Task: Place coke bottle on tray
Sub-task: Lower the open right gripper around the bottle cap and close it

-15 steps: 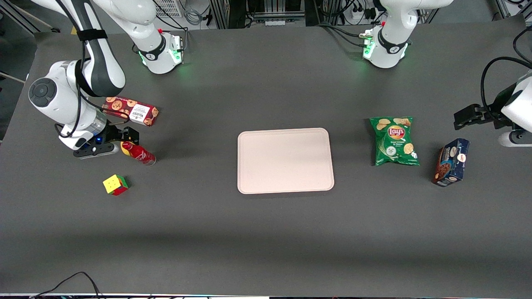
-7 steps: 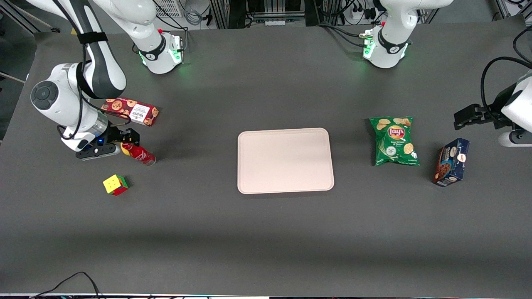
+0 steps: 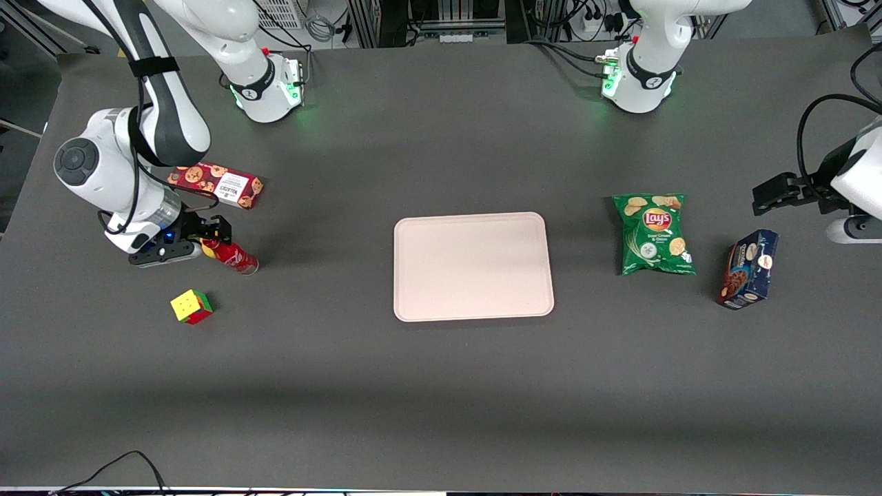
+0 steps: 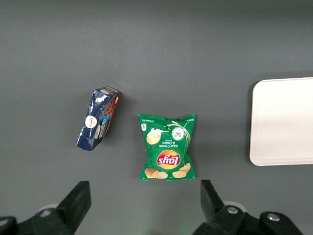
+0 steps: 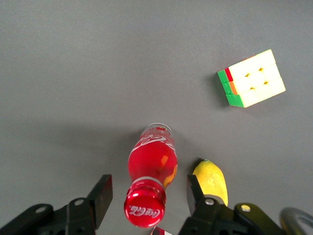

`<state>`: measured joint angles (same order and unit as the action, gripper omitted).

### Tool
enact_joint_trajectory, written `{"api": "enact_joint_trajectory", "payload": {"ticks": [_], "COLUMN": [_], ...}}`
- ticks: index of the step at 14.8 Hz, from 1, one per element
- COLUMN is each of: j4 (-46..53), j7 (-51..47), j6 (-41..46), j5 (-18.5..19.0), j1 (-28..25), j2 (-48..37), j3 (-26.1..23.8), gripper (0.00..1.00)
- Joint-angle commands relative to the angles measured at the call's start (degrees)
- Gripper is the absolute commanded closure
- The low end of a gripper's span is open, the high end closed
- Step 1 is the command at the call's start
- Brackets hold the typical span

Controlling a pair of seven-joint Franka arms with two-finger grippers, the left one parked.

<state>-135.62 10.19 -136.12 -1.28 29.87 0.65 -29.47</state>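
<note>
The coke bottle (image 3: 233,257) is small, slim and red, with a red cap (image 5: 145,210) that faces the wrist camera and white script on its body (image 5: 153,161). It rests on the dark table toward the working arm's end. My right gripper (image 3: 209,238) is over its cap end, open, with one finger (image 5: 101,197) on each side of the cap (image 5: 195,192) and gaps on both sides. The gripper (image 5: 148,196) holds nothing. The pale beige-pink tray (image 3: 473,266) lies flat at the table's middle, bare; its edge shows in the left wrist view (image 4: 286,122).
A yellow lemon (image 5: 211,179) lies right beside the bottle, close to one finger. A coloured cube (image 3: 191,306) sits nearer the front camera (image 5: 252,78). A red cookie box (image 3: 217,184) lies farther from it. A green Lay's bag (image 3: 654,234) and a blue box (image 3: 747,269) lie toward the parked arm's end.
My right gripper has come down a little and now covers most of the lemon in the front view. The bottle has not moved.
</note>
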Motion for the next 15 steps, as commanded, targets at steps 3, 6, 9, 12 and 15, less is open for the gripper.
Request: {"api": "enact_joint_trajectory", "payload": {"ticks": [3,6,9,12,15], "j4": [0.1,0.2,0.8,6.8,15.1], "j7": [2.4,2.4,2.2,1.9,2.1], "j6": [-0.8,-0.6,0.1,9.1,19.8], "j5": [-1.6,-1.6,-1.6,-1.6,-1.6], "j1": [0.4,0.4,0.4,0.3,0.0], "j2": [0.4,0.4,-0.6,-2.3,-4.3], "j3": [0.0,0.0,-0.1,-0.1,-0.1], "gripper": [0.76,0.98,1.00,1.00,1.00]}}
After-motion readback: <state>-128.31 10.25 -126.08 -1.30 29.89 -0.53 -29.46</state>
